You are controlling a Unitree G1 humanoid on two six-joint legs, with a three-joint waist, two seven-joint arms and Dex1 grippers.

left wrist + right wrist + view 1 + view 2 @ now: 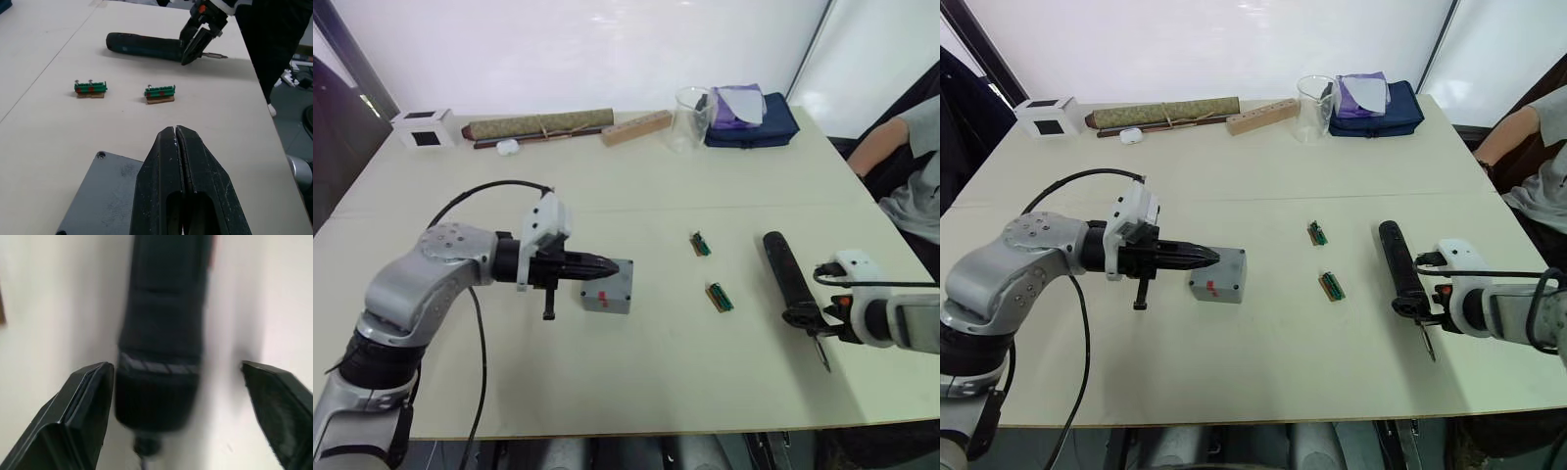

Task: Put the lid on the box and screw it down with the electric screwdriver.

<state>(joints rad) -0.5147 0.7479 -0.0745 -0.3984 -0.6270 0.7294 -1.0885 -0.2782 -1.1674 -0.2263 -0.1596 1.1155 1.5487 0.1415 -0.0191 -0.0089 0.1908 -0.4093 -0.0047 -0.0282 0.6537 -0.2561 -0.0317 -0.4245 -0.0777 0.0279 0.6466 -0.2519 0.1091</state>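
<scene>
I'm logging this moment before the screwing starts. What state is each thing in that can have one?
box: closed, lid on top, flat on the table
electric screwdriver: lying flat, not lifted
left hand: shut, fingers together over the lid
right hand: open, fingers on either side of the screwdriver's bit end
glass beaker: upright, looks empty
two green terminal blocks: lying loose on the table

Grey box [608,286] with red mark, black electric screwdriver [784,270], green terminal strips [90,88] on beige table [636,186]
</scene>
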